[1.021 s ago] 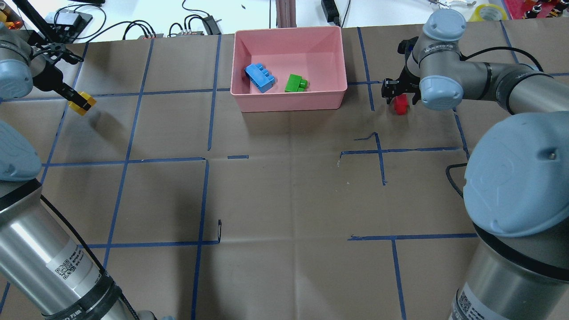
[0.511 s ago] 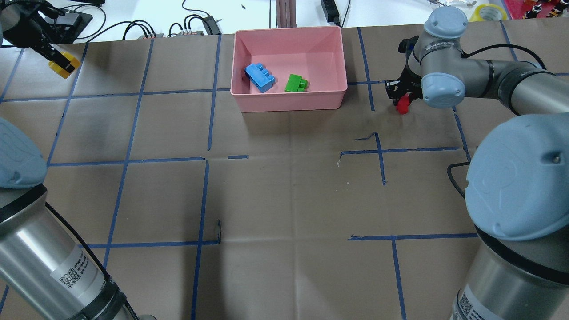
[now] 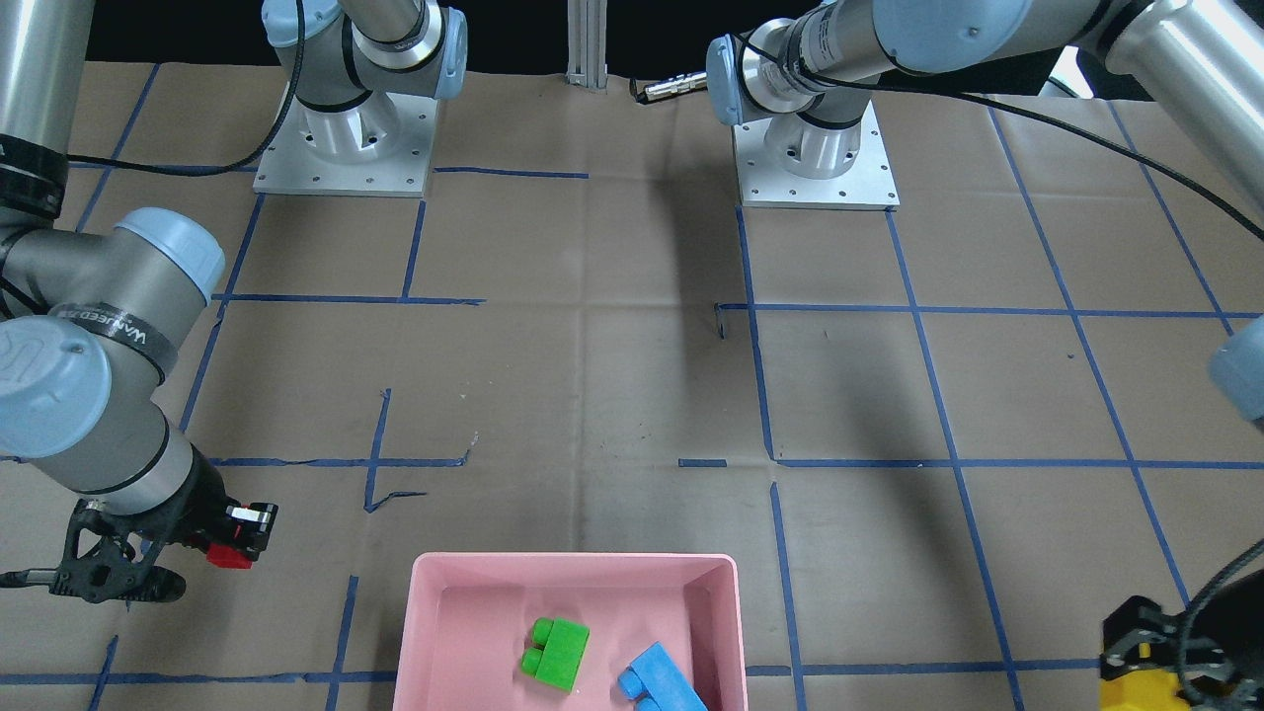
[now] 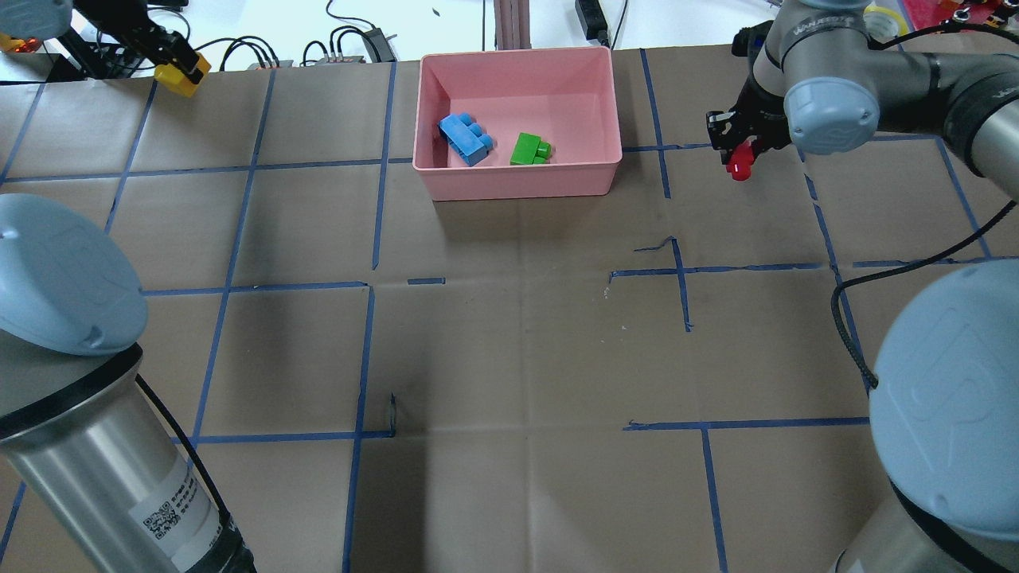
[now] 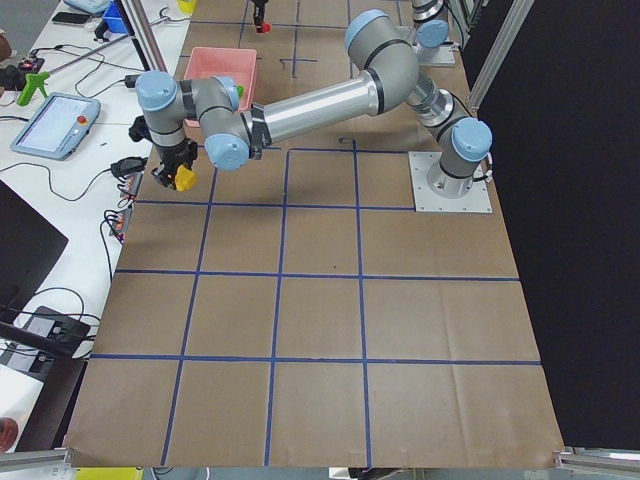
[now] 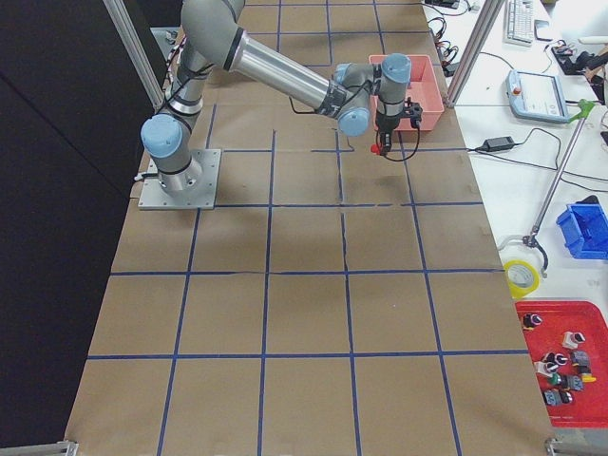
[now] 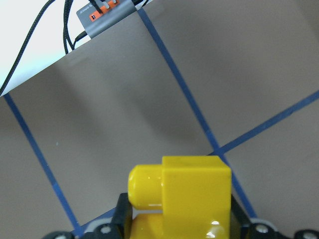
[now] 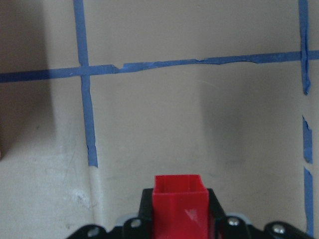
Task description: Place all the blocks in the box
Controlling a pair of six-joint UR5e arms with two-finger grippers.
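Note:
The pink box (image 4: 517, 179) stands at the table's far middle and holds the light blue block (image 4: 465, 138) and the green block (image 4: 529, 149). My left gripper (image 4: 177, 73) is raised at the far left edge, shut on the yellow block (image 7: 182, 194), well left of the box. To the right of the box, above the table, my right gripper (image 4: 739, 159) is shut on the red block (image 8: 179, 204). The front view shows the box (image 3: 434, 583), the red block (image 3: 229, 557) and the yellow block (image 3: 1136, 686) at its bottom right corner.
Cables and small electronics (image 4: 350, 44) lie on the white bench beyond the table's far edge. A metal post (image 4: 509, 24) stands just behind the box. Blue tape lines grid the brown table cover (image 4: 509, 358).
My left gripper has carried the yellow block up and toward the far edge, then rightward. My right gripper has lifted the red block off the table and moved slightly right and farther away.

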